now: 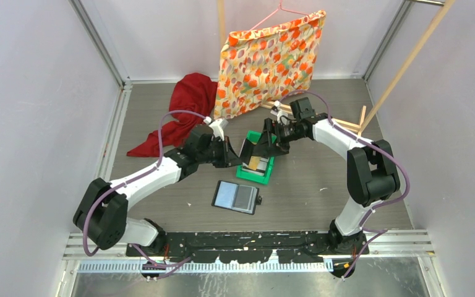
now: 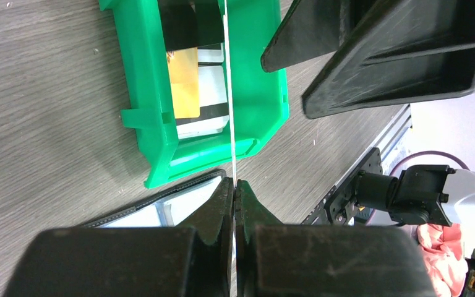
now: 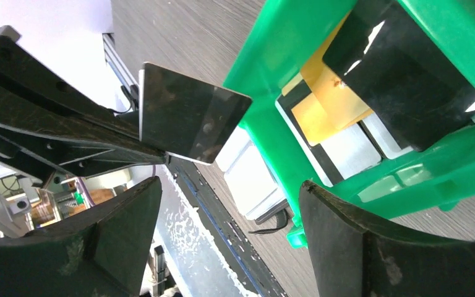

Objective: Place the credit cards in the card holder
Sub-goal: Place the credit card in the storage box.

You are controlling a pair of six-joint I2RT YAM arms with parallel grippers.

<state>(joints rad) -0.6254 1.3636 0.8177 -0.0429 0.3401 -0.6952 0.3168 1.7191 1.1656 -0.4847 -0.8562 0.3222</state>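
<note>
The left gripper [image 2: 235, 189] pinches a dark card [image 3: 192, 117], seemingly just over the tray [image 2: 142, 93]. The right gripper [image 3: 229, 192] stands open beside it. The holder [image 1: 236, 197] lies open nearby.

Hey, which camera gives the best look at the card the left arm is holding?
Right wrist: the held card faces it, dark and glossy. Left wrist sees only its thin edge; top view shows it small.
</note>
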